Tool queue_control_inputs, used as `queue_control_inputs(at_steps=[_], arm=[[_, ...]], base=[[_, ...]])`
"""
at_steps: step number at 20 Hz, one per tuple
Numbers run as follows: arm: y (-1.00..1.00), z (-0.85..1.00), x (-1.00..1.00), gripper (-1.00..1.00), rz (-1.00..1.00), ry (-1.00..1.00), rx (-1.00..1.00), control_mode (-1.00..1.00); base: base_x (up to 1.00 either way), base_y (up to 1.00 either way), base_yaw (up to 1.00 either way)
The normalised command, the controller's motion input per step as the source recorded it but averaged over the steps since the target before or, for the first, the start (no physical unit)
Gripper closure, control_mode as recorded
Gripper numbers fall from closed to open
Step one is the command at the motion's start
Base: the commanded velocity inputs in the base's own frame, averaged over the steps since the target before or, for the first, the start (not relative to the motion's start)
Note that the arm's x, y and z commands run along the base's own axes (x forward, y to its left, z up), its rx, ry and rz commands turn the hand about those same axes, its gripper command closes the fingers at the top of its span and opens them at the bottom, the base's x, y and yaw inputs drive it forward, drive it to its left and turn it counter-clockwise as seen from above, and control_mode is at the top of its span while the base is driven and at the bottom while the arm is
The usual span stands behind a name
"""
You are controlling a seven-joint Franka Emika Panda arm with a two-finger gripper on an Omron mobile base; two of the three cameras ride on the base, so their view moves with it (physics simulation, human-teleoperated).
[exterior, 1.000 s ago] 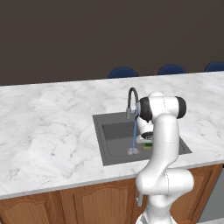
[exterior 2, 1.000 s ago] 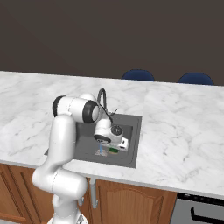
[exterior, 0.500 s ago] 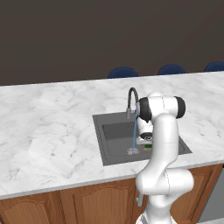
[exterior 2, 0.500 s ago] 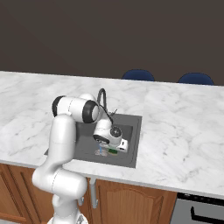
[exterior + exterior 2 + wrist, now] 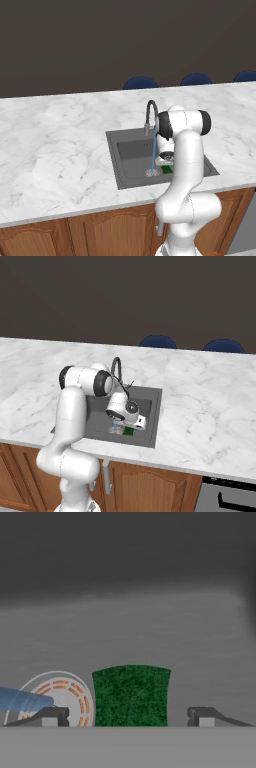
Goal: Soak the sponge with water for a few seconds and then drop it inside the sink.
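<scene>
The green sponge (image 5: pixel 131 696) lies flat on the floor of the dark grey sink (image 5: pixel 150 622), right beside the round silvery drain (image 5: pixel 60 697). My gripper (image 5: pixel 127 717) hangs just above it, open, with a clear gap between each fingertip (image 5: pixel 52 716) and the sponge. A thin light-blue stream of water (image 5: pixel 153 154) runs from the gooseneck faucet (image 5: pixel 150 112) onto the drain, just left of the sponge (image 5: pixel 167 170). From the right side, the gripper (image 5: pixel 125 418) hovers low in the basin over the sponge (image 5: pixel 129 431).
The sink's flat rim (image 5: pixel 112 150) is set into a white marble counter (image 5: pixel 55 150). Blue chair backs (image 5: pixel 140 82) stand behind the counter. My arm (image 5: pixel 185 150) reaches over the sink's near right edge.
The gripper has opened and let go of the sponge, which now rests on the sink floor. The arm has hardly moved.
</scene>
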Motion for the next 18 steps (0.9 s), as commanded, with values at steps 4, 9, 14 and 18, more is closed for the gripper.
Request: queue_control_inputs(at_steps=[4,9,14,18], arm=[[-0.08,0.04,0.02,-1.00,0.01,0.00,0.00,-1.00],[-0.17,0.39,0.03,-1.00,0.01,0.00,0.00,-1.00],[-0.14,0.64,-0.06,-1.00,0.00,0.00,0.00,-1.00],[0.00,0.69,-0.10,-1.00,0.00,-0.02,0.01,-1.00]], base=[[0.00,0.00,0.00],[0.00,0.00,0.00],[0.00,0.00,0.00],[0.00,0.00,0.00]])
